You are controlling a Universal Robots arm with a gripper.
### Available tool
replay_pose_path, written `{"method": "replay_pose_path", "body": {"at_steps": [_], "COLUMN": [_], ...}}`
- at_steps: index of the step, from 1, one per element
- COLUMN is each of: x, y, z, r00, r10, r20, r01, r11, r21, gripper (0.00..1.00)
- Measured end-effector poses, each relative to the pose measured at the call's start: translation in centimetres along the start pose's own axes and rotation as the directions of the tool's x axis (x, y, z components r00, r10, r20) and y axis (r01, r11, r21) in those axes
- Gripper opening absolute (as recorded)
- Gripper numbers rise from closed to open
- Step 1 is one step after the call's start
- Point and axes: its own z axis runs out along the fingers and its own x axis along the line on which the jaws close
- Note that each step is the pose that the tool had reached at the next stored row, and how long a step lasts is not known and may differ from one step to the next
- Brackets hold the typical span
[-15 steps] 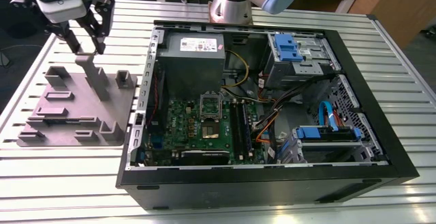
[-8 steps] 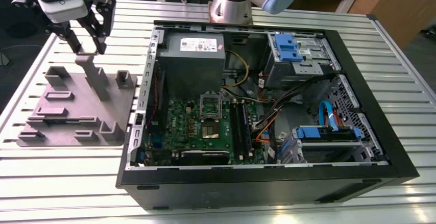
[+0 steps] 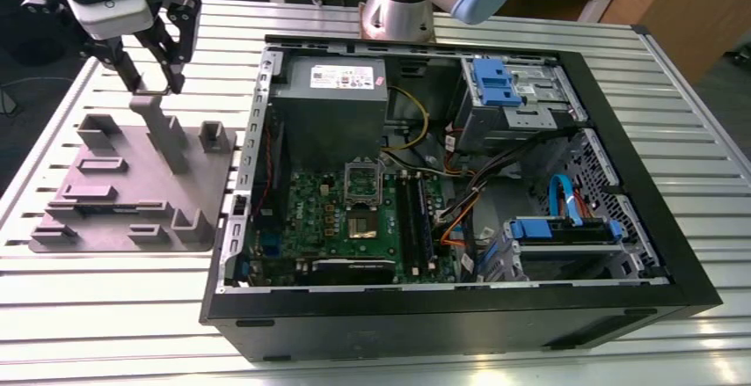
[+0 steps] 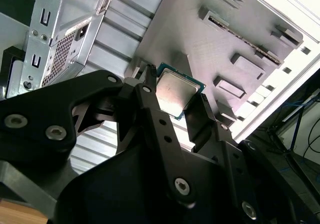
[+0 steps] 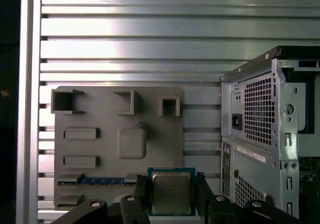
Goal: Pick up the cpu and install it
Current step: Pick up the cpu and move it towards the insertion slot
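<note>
So at this point my gripper (image 3: pixel 153 78) was up over the grey parts tray (image 3: pixel 118 219), on the exterior view's left, just outside the open PC case (image 3: pixel 470 316). In both wrist views the cpu (image 5: pixel 171 194) sat right between the fingers (image 5: pixel 201 189), metal lid facing the camera. The jaws were closed down to about the chip's width, one on each of two opposite edges. From that I'd say I had it clamped and clear of the tray, with the tray's slots and raised pad (image 5: pixel 131 143) visible behind it.

The relation that mattered: the socket (image 3: pixel 359 221) was on the green motherboard (image 3: pixel 317 228) inside the case. That put it well apart from the gripper, toward the exterior view's right and on the far side of the case's side wall. It looked uncovered to me, though I couldn't make out pins or notches. The chip is near enough square, so it has no real long axis. The grip line across it was the only direction to go by.

On writing: the lid had a few printed lines, but I couldn't read them. The power supply (image 3: pixel 334 96) had a white label and the back of the case had a sticker, and both were too small for me to make out.
</note>
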Motion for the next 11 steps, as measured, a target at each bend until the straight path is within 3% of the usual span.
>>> {"method": "replay_pose_path", "body": {"at_steps": [11], "x": [-0.16], "y": [0.0], "z": [0.01], "r00": [1.0], "r10": [0.0], "r20": [0.0001], "r01": [0.0], "r11": [1.0], "r21": [0.0], "gripper": [0.47]}}
